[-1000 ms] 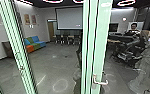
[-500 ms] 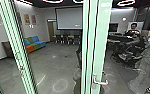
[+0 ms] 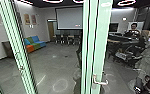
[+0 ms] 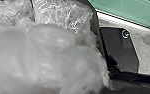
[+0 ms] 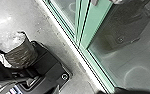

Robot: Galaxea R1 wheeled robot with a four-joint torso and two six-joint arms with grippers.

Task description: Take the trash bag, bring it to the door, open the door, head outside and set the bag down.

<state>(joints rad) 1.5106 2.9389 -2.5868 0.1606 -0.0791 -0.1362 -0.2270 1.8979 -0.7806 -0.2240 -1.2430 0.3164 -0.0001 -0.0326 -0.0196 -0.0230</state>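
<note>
A glass door with a pale green frame [image 3: 101,45] stands right in front, and its metal lever handle [image 3: 100,81] is low on the frame. My right gripper [image 3: 138,88], dark, shows at the lower right corner, to the right of the handle and apart from it. The crumpled translucent trash bag [image 4: 51,55] lies very close to the left wrist camera. From the right wrist, the bag [image 5: 21,53] appears over my dark base, whitish on top and grey below. The green door frame [image 5: 91,27] stands beyond the base.
Another green post [image 3: 18,50] rises at the left. Through the glass are a colourful sofa [image 3: 34,43], chairs [image 3: 66,39], a screen [image 3: 69,18] and a person [image 3: 134,29] seated at the right. The door's bottom rail [image 5: 98,67] runs beside my base.
The dark right arm and gripper have come further into the lower right corner of the head view, moving up and left toward the handle. The door looks unmoved.
</note>
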